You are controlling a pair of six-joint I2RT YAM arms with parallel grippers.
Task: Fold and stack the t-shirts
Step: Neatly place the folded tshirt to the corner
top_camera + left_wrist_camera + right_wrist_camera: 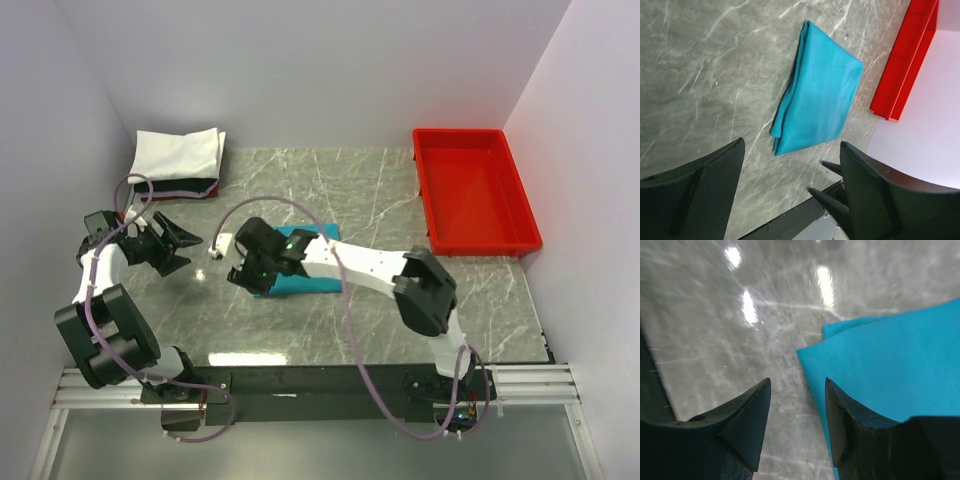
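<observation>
Teal t-shirt (308, 283): folded into a compact rectangle, lying flat near the middle of the desk (380, 190). The top view shows only its near and far portions, since the right arm crosses above it. The left wrist view shows the whole shirt uncovered, with layered edges along one side. The right wrist view shows one corner only, with a second layer edge showing just behind it.

Right tool (796, 385): jaws partly apart, bare desk visible in the gap, nothing held. One finger (850, 425) sits over the shirt's edge and the other over bare marble. It does not touch the cloth.

Left tool (190, 248): jaws spread wide and empty, over the left side of the desk, well apart from the teal shirt. Its own camera shows desk surface, the shirt's edge and the right tool's fingertips between the fingers (705, 190).

Far left corner of the desk: a stack with a white t-shirt (178, 152) on top of a dark t-shirt (182, 187). Only the top view shows it.

Far right corner: a red tray (458, 134), seen from above with nothing visible inside it. The left wrist view catches only its outer wall.
</observation>
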